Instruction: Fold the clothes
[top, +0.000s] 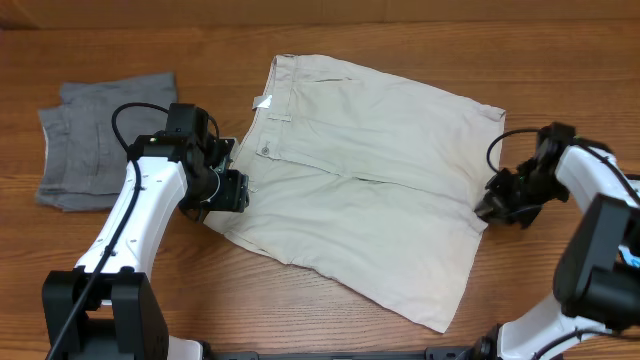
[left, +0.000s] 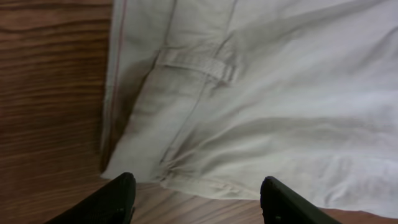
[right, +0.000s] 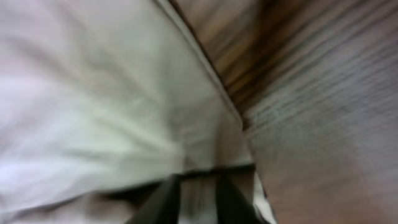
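The pale beige shorts (top: 370, 180) lie spread flat on the wooden table, waistband to the left and legs to the right. My left gripper (top: 228, 190) is open and empty at the lower-left waistband corner. In the left wrist view its fingers (left: 199, 202) straddle bare wood just short of the waistband edge (left: 205, 180). My right gripper (top: 490, 205) is at the right hem between the legs. The blurred right wrist view shows its fingers (right: 199, 199) close together with the shorts' edge (right: 93, 112) between them.
Darker grey shorts (top: 100, 140) lie folded at the far left, behind the left arm. Bare wood table (top: 300, 310) surrounds the beige shorts. The arm bases stand at the front corners.
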